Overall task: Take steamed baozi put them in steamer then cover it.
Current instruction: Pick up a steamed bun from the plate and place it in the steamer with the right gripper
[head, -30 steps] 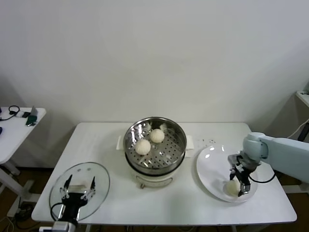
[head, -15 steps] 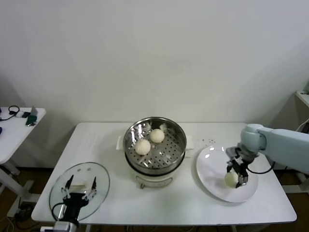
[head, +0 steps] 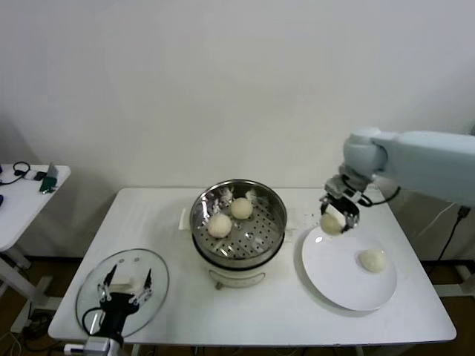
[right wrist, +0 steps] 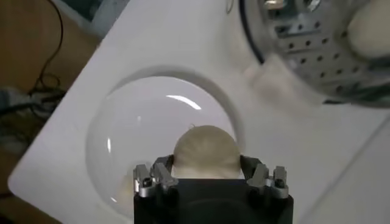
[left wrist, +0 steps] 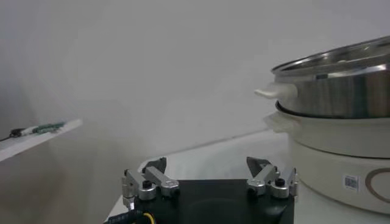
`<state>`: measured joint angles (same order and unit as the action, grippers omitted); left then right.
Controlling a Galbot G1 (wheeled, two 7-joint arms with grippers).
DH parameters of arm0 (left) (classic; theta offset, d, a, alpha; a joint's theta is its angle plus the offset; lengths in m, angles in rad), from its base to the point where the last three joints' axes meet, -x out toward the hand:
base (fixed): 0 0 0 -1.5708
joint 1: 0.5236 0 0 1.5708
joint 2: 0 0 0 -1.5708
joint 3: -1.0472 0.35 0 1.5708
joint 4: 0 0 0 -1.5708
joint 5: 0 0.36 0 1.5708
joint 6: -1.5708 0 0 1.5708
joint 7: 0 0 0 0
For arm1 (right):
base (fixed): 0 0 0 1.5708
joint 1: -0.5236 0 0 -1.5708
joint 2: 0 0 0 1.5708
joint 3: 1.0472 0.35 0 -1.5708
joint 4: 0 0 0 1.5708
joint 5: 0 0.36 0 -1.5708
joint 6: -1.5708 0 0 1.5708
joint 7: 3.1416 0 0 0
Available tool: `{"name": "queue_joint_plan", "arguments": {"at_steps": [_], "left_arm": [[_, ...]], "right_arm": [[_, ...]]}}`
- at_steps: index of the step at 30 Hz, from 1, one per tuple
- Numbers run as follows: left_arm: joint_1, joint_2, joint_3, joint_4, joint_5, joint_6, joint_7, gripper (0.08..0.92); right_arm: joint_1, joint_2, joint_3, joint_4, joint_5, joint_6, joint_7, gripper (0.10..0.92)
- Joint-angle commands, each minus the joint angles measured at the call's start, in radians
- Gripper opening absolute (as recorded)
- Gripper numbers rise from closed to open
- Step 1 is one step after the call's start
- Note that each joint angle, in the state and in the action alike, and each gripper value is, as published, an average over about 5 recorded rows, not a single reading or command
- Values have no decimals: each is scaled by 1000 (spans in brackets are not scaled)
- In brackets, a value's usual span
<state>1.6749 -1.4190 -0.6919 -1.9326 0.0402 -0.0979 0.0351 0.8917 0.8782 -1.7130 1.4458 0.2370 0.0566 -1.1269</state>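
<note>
Above the plate (head: 334, 285), the right tool (head: 335, 215) grips one bun (head: 331, 223). Another bun (head: 372, 259) lies on the plate, and two buns (head: 220, 225) sit in the steamer (head: 252, 241). The left tool (head: 126, 285) hangs open over the glass lid (head: 156, 285), well above the desk (head: 245, 308).

We note a plain white wall (head: 223, 81) behind a white table (head: 156, 222), a second white side table (head: 22, 200) with small gadgets alongside, brown floor (head: 15, 274) beneath.
</note>
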Motion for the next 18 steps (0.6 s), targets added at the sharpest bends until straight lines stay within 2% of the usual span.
{"name": "queue_joint_plan", "arguments": {"at_steps": [1, 10, 18], "left_arm": [[-2, 8, 3, 6, -1, -1, 1, 823], [7, 25, 5, 16, -10, -5, 2, 823], [-13, 57, 11, 31, -18, -1, 3, 823]], "right_arm": [[185, 238, 20, 19, -20, 171, -10, 728], [-11, 441, 155, -55, -76, 196, -10, 729], [-112, 530, 168, -102, -95, 226, -11, 729]]}}
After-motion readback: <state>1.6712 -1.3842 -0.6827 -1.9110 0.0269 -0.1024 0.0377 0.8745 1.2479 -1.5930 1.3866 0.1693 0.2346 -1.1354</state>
